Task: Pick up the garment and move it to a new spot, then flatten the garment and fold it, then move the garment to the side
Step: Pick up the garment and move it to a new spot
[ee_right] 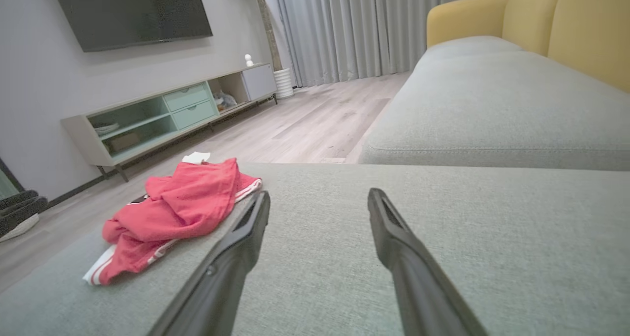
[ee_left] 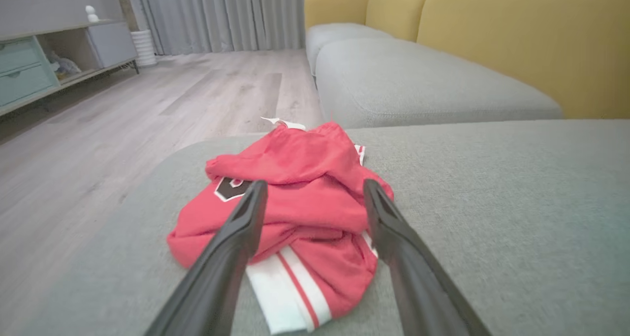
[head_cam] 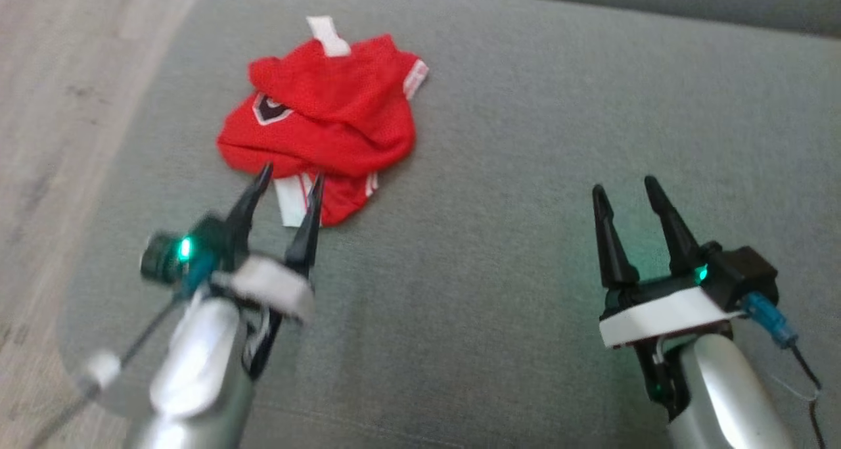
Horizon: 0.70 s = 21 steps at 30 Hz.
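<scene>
- Red fabric is what I see first: the garment (head_cam: 322,114) lies crumpled in a heap on the grey upholstered cushion (head_cam: 525,140), towards its left end and close to the edge by the pale wood floor (head_cam: 52,107).
- On the garment I can make out a black emblem (head_cam: 271,107) with a white outline and a red mark inside it. It is half folded under, and I cannot read any letter or word on it.
- A white tag (head_cam: 328,36) sticks out from the garment's far edge. It looks blank from here, and no print is legible.
- At the near edge a white band with a red stripe (ee_left: 290,287) pokes out from under the red folds. White trim shows on the far right corner too.
- My left gripper (head_cam: 293,173) has its fingers spread apart, with the tips at the garment's near edge over the striped band. In the left wrist view the two fingers frame the heap. I cannot tell whether the tips touch the cloth, and nothing is pinched between them.
- My right gripper (head_cam: 624,185) is also spread wide and holds nothing. It sits over bare grey cushion, well to the right of the garment.
- Beyond the cushion, the right wrist view gives me a sofa with yellow backs (ee_right: 581,26), grey curtains (ee_right: 354,26), a dark wall screen (ee_right: 133,11) and a low cabinet (ee_right: 162,114) with pale green drawers. I can read no brand on any of them.
</scene>
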{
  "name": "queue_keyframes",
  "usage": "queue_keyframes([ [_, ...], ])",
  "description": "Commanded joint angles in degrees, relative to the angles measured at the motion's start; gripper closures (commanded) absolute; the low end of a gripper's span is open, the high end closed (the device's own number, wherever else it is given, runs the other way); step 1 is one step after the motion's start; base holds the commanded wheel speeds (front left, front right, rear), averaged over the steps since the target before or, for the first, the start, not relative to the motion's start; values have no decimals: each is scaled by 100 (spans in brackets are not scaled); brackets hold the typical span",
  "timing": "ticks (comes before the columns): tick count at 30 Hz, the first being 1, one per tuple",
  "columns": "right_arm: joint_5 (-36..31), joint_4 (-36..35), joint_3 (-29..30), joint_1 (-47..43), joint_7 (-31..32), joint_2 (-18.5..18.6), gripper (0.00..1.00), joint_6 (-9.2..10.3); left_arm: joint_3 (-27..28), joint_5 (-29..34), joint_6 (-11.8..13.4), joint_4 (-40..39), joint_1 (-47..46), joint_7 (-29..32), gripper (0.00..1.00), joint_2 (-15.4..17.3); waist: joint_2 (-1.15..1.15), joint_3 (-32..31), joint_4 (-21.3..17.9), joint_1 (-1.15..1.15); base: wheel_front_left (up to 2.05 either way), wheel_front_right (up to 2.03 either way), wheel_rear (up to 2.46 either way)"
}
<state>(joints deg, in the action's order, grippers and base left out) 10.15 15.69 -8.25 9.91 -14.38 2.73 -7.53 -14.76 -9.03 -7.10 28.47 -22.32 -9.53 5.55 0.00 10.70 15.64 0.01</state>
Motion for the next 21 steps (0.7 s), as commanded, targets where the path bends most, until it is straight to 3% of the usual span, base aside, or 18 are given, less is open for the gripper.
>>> queue_keyframes([
  [1, -50, -232, -108, 226, -54, 15, 0, 4, 53, -37, -25, 43, -538, 96, 0, 219, 0, 378, -324, -1, 0, 0, 0],
  [9, -98, -373, -134, 434, -36, 15, 0, 4, -529, -473, -36, 1172, -1925, 423, 0, 548, 0, 945, -781, -1, 0, 0, 0],
  [18, -118, -503, -107, 537, -50, 15, 0, 4, -533, -590, -9, 2811, -2767, 336, 0, 774, 0, 1305, -1195, -1, 0, 0, 0],
  [19, -121, -503, -105, 540, -51, 15, 0, 4, -551, -616, -14, 2948, -2786, 329, 35, 775, 0, 1302, -1220, -1, 0, 0, 0],
  [20, -124, -505, -98, 541, -52, 15, 0, 4, -574, -653, -21, 3043, -2807, 279, 100, 766, 0, 1295, -1237, -1, 0, 0, 0],
  [21, -125, -504, -89, 541, -53, 15, 0, 4, -587, -700, -26, 3102, -2825, 185, 100, 747, 0, 1280, -1249, -1, 0, 0, 0],
])
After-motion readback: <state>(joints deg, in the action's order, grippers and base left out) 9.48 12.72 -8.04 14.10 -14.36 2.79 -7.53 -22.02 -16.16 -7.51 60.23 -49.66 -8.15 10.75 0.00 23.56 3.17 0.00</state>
